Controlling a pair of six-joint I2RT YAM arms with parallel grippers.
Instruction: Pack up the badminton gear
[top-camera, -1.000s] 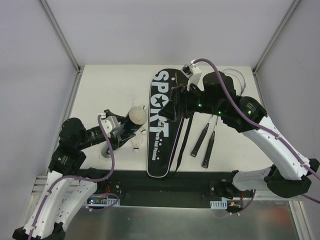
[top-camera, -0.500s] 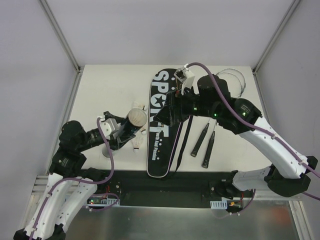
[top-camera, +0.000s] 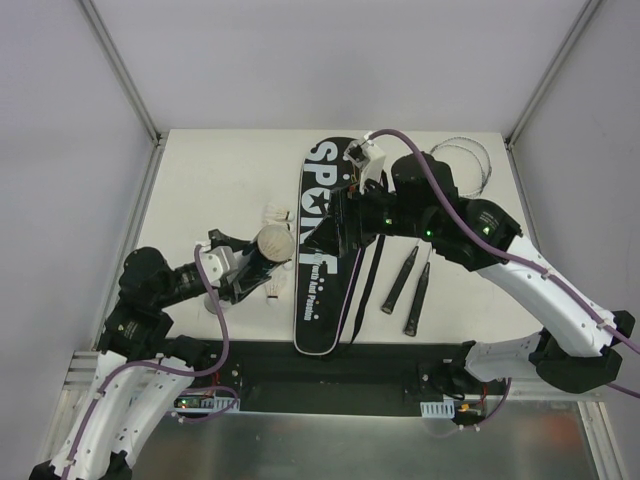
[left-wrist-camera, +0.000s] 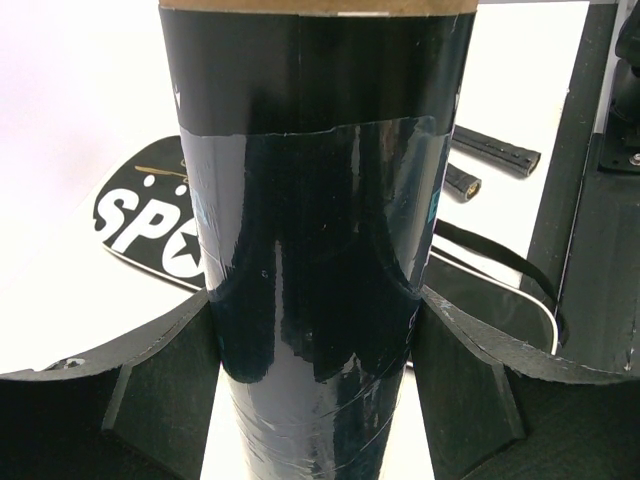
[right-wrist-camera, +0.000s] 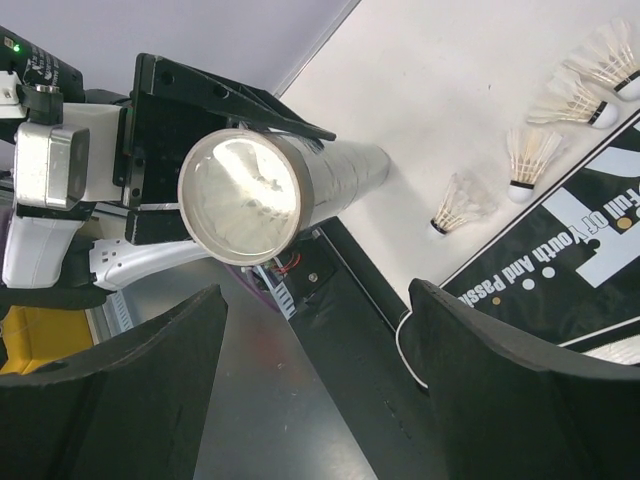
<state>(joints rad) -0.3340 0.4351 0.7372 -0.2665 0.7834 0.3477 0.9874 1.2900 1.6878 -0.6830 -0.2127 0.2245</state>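
Observation:
The long black tube (left-wrist-camera: 320, 250) is tilted up off the table, and my left gripper (left-wrist-camera: 315, 300) is shut on its body. Its clear-lidded end (right-wrist-camera: 240, 195) faces my right wrist camera, and white feathers show inside. My right gripper (right-wrist-camera: 320, 380) hangs open and empty above the black SPORT bag (top-camera: 322, 280), just right of the tube's mouth (top-camera: 272, 242). Several white shuttlecocks (right-wrist-camera: 460, 205) lie on the table between tube and bag. Two rackets lie right of the bag, their black handles (top-camera: 400, 280) pointing toward me.
The bag's black strap (top-camera: 372, 280) trails along its right side, close to the racket handles (left-wrist-camera: 495, 150). The racket heads (top-camera: 470, 160) reach the table's far right corner. A black rail (top-camera: 340, 360) runs along the near edge, and metal frame posts (top-camera: 125, 70) rise at the back corners.
My right gripper has swung left and a little nearer over the bag, toward the tube's mouth. My left arm has drawn the tube slightly nearer.

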